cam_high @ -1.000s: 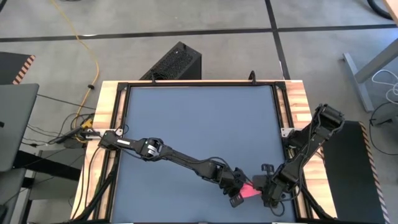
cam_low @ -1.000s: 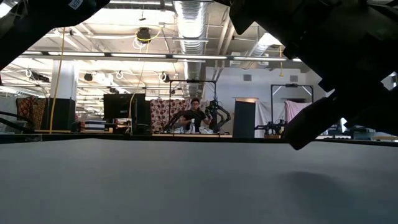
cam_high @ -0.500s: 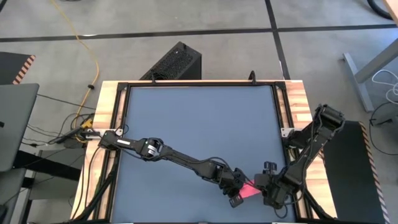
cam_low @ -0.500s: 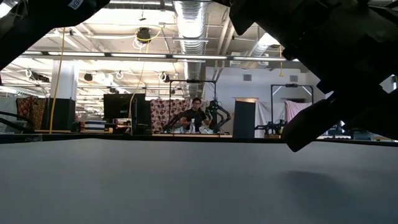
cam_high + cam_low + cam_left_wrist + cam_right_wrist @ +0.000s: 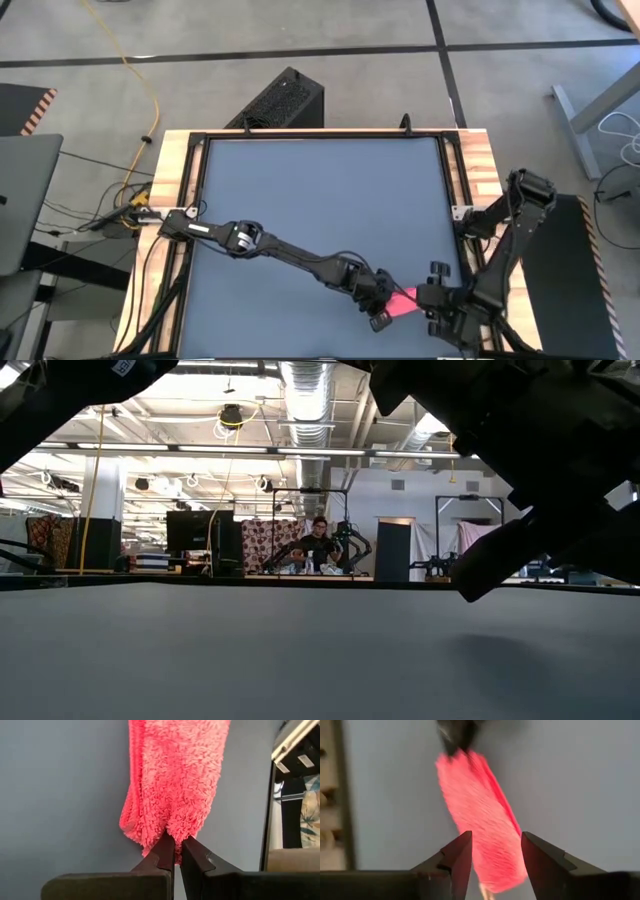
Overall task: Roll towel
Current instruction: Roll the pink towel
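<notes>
- Towel (image 5: 403,304): pink, already a narrow roll, near the tabletop's (image 5: 320,200) front right corner.
- Handling: likely soft, light, loosens easily; take hold at the ends.
- Left hand (image 5: 175,851): reached across, pinched shut on one end.
- Right hand (image 5: 492,851): fingers apart, straddling the other end, not gripping.
</notes>
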You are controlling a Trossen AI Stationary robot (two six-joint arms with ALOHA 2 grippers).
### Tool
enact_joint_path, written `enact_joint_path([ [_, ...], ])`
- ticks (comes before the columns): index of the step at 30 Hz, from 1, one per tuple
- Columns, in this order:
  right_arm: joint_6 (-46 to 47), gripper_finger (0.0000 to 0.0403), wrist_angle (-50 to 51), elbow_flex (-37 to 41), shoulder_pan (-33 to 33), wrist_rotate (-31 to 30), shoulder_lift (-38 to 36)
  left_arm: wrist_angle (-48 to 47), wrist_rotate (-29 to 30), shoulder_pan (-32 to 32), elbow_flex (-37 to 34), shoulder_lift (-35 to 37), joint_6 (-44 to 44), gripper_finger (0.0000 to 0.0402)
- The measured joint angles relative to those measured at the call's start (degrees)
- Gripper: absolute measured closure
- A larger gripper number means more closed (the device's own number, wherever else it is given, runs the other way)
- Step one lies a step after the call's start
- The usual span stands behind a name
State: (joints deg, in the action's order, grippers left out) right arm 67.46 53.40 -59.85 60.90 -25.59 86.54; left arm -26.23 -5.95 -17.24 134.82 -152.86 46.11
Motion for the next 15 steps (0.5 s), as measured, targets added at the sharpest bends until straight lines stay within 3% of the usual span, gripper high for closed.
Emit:
enact_joint_path([
  [7, 2.2, 0.0252, -0.4, -4.7, 2.4, -5.0, -0.1, -0.2, 0.6, 0.3, 0.0, -0.1, 0.4, 0.0401],
  [15, 5.0, 0.0387, -2.6, -3.4, 4.4, -4.6, 0.0, -0.1, 0.4, 0.4, 0.0, -0.1, -0.3, 0.0401],
])
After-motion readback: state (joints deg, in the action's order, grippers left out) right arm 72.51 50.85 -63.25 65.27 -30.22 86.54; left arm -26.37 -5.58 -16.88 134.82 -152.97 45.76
